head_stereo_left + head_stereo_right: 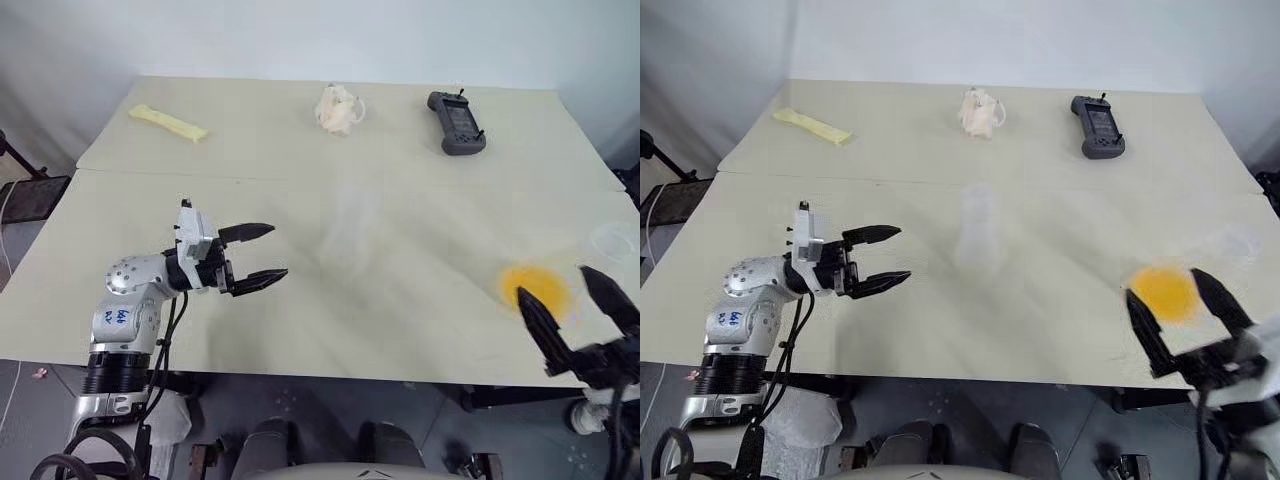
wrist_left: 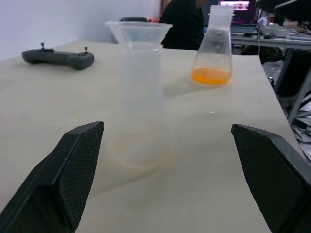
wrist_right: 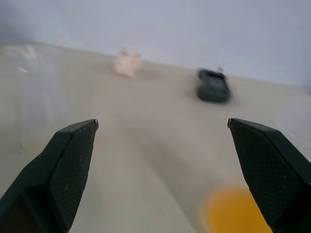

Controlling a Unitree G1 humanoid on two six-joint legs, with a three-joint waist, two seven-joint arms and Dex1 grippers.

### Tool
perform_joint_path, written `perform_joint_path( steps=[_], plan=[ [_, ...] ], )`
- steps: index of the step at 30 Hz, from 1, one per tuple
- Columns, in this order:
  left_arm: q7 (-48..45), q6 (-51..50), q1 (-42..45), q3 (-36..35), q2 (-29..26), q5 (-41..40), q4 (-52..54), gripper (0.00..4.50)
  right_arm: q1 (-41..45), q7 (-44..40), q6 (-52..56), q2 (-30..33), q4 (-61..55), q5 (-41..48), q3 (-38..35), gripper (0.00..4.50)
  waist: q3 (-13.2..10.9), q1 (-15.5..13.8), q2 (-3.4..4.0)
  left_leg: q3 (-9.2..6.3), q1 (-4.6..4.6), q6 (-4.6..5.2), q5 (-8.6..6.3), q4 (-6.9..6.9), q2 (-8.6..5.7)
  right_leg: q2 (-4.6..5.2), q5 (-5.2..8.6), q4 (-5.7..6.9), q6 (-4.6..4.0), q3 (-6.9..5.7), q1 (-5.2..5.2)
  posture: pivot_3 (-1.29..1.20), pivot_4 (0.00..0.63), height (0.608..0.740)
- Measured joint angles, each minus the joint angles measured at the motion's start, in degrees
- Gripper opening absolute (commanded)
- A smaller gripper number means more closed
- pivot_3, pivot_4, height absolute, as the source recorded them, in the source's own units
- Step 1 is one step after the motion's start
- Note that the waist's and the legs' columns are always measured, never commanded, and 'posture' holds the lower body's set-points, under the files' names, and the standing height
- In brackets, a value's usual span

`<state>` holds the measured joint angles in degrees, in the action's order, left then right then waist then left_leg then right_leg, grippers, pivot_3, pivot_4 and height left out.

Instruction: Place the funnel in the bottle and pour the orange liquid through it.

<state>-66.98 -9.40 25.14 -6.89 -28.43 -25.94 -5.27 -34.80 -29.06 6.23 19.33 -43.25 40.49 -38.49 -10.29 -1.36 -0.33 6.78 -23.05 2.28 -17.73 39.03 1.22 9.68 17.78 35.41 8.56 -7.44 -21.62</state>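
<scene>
The clear bottle stands mid-table, faint in the head views. The funnel sits in its mouth, wide rim up. The orange liquid lies in the bottom of a separate clear conical flask, seen as an orange patch near the table's front right. My left gripper is open and level, pointing at the bottle from its left, a good gap away. My right gripper is open at the front right edge, its fingers either side of the orange patch, gripping nothing.
A black handheld controller, a crumpled white wad and a pale yellow strip lie along the far side. A clear round cup stands at the right edge. A seam joins the two tabletops.
</scene>
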Motion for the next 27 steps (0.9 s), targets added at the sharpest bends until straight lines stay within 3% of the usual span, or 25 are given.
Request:
perform_joint_path(
  steps=[4,9,15,27],
  plan=[
    [0.2,-1.0,-1.2,1.7,0.8,-0.3,1.7,4.47,-1.1,0.5,-1.8,-1.7,5.9,0.5,-4.8,4.5,0.0,0.2,0.0,0.04,0.01,-0.03,-0.01,-0.01,0.13,-0.12,0.0,-0.05,-0.01,0.03,-0.03,0.0,0.15,0.74],
    [0.8,-2.7,-1.3,1.7,0.4,-1.9,5.1,4.47,1.4,1.3,-0.7,0.0,10.7,0.9,-5.0,4.5,0.0,0.6,0.07,0.07,0.05,-0.08,-0.03,-0.01,0.22,-0.19,0.02,-0.05,-0.04,0.09,-0.03,0.0,0.15,0.74],
    [3.1,-6.6,-5.2,1.1,-0.9,-4.1,13.5,4.47,14.7,5.8,5.9,8.8,18.6,1.2,-4.2,4.5,0.1,1.4,0.15,0.04,0.08,-0.12,-0.02,-0.03,0.29,-0.2,0.05,0.01,-0.1,0.06,-0.03,0.0,0.15,0.74],
    [10.2,-8.1,-12.0,-0.5,-0.9,-5.7,21.6,4.47,29.7,4.5,12.6,15.3,31.2,0.9,0.1,4.5,0.1,0.8,0.2,0.1,0.06,-0.09,-0.01,0.0,0.24,-0.19,0.05,-0.06,-0.09,0.1,-0.01,0.0,0.15,0.74]
  ],
)
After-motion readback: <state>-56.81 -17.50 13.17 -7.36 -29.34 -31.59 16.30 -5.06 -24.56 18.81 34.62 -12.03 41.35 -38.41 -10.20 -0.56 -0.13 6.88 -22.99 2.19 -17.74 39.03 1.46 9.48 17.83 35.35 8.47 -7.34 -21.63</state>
